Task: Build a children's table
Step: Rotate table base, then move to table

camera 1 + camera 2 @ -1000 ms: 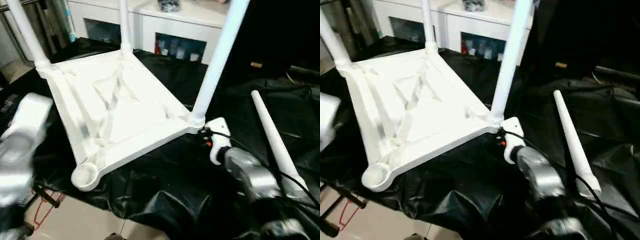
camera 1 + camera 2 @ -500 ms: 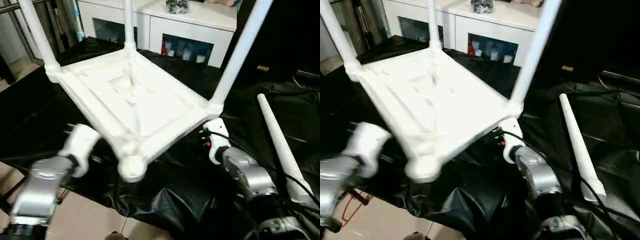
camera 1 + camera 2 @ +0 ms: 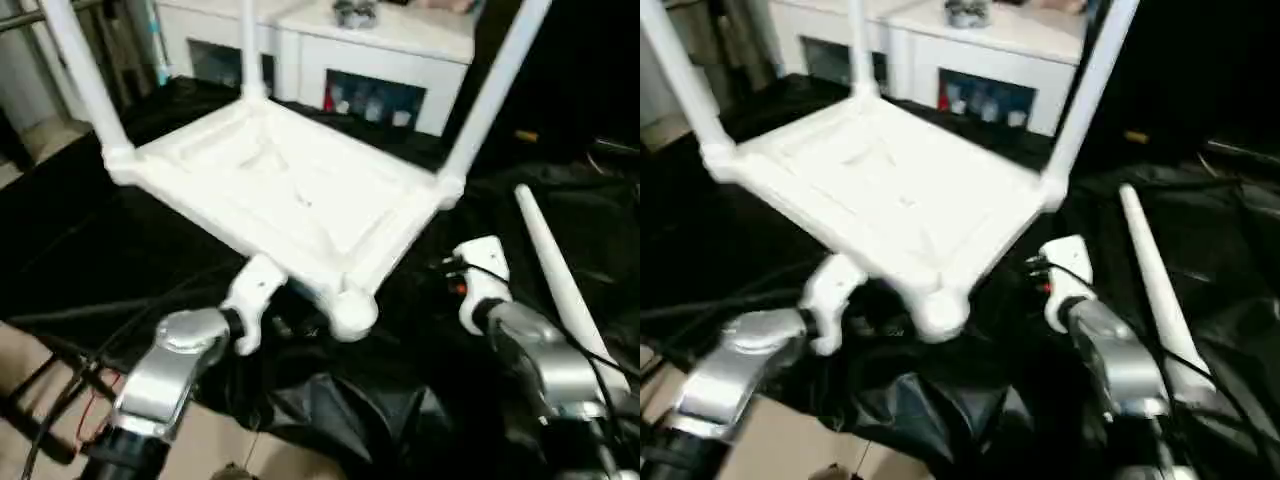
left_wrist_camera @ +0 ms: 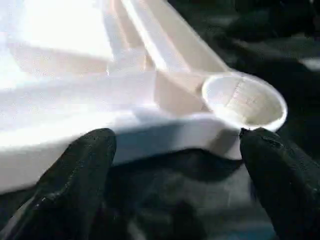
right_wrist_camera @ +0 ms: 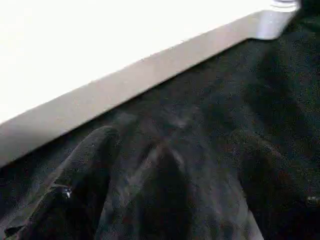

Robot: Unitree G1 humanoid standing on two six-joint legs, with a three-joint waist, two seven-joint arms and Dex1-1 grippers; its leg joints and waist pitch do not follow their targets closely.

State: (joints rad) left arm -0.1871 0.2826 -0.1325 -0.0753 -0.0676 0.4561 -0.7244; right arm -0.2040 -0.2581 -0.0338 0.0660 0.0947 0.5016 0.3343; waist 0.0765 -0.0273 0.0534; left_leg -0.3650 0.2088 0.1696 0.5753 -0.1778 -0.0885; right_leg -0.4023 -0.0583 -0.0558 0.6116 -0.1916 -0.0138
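At frame centre, the top (image 3: 290,190) lies upside down on black sheeting (image 3: 90,250), three legs (image 3: 495,90) fitted, empty socket (image 4: 245,102) nearest. Left gripper (image 4: 175,165) spread beneath that corner; right gripper (image 5: 170,170) spread, holding nothing. Fourth leg (image 3: 555,280) lies at right.

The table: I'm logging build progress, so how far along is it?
Done: three legs stand in corner sockets of the upturned top. In hand: nothing is gripped; the left gripper is open just short of the empty socket, and the right gripper is open near the top's edge. Left: the fourth leg lies on the black cloth, not yet fitted.
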